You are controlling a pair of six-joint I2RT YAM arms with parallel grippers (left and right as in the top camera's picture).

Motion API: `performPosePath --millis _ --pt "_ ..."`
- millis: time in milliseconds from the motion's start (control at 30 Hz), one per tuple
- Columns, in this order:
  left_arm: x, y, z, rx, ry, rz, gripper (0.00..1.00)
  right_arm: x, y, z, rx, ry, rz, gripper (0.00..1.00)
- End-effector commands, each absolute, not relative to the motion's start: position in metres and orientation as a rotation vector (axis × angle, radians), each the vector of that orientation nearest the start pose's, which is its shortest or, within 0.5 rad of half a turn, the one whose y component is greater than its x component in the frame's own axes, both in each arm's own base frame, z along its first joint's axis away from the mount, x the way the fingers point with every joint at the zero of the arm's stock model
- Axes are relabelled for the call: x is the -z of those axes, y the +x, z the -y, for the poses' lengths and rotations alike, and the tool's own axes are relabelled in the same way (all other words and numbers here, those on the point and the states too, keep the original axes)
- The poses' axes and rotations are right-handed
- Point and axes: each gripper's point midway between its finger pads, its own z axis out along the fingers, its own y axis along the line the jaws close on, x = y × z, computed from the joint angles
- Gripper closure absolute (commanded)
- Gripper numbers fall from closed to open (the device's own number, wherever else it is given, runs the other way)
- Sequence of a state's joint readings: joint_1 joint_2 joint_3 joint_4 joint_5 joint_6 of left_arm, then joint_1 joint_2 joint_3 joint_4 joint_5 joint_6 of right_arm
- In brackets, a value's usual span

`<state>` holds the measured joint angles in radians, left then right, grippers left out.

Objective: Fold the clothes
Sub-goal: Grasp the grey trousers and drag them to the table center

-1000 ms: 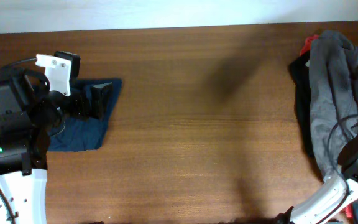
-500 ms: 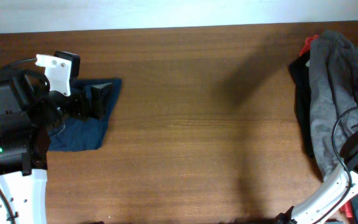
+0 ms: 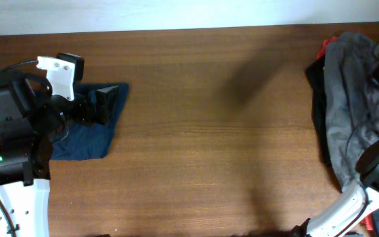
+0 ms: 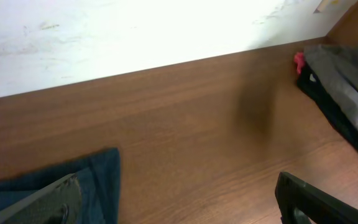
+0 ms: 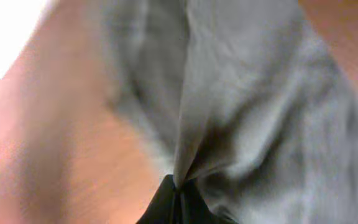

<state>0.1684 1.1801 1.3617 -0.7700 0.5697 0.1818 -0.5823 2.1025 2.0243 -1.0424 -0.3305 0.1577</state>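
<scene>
The clothes, a pair of grey shorts (image 3: 347, 112), lie crumpled in a long heap at the table's far right edge. The left wrist view shows them far off (image 4: 347, 68). My right gripper (image 5: 178, 186) is shut on a pinched ridge of the grey fabric (image 5: 247, 93), which fans out from the dark fingertips. In the overhead view that gripper is at the upper part of the heap and is mostly hidden by cloth. My left gripper (image 3: 104, 105) stands open and empty at the far left, high over the table (image 4: 179, 208).
A navy garment (image 3: 87, 135) lies flat under my left gripper. A black garment (image 3: 320, 125) lies beneath the shorts, with a red one (image 3: 326, 47) at the heap's top. The right arm's white link and cables sit at the bottom right corner (image 3: 347, 204).
My right gripper has closed on the grey fabric, and the top of the heap has shifted and bunched slightly. The left arm has not moved.
</scene>
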Motion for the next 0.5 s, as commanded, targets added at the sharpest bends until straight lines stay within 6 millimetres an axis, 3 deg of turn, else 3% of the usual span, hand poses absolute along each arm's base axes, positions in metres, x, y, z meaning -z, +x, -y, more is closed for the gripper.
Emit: performPosePath --millis 0,100,167,333,467 --pt "-0.354 0.339 0.040 0.408 0.350 -2.013 0.01 -0.267 0.470 0.137 -0.427 0.471 -2.364 0.96" --pt "-0.356 0.340 0.040 0.404 0.352 -2.004 0.01 -0.290 0.472 0.076 -0.462 0.305 -2.368 0.96" --pt "-0.358 0.341 0.040 0.400 0.354 -1.995 0.01 -0.292 0.470 0.033 -0.493 0.173 -2.401 0.96" --pt "-0.361 0.343 0.039 0.388 0.356 -1.979 0.01 -0.258 0.452 -0.067 -0.536 -0.068 -2.574 0.96" --pt "-0.365 0.345 0.038 0.380 0.360 -1.962 0.01 -0.223 0.425 -0.132 -0.567 -0.244 -2.719 0.96"
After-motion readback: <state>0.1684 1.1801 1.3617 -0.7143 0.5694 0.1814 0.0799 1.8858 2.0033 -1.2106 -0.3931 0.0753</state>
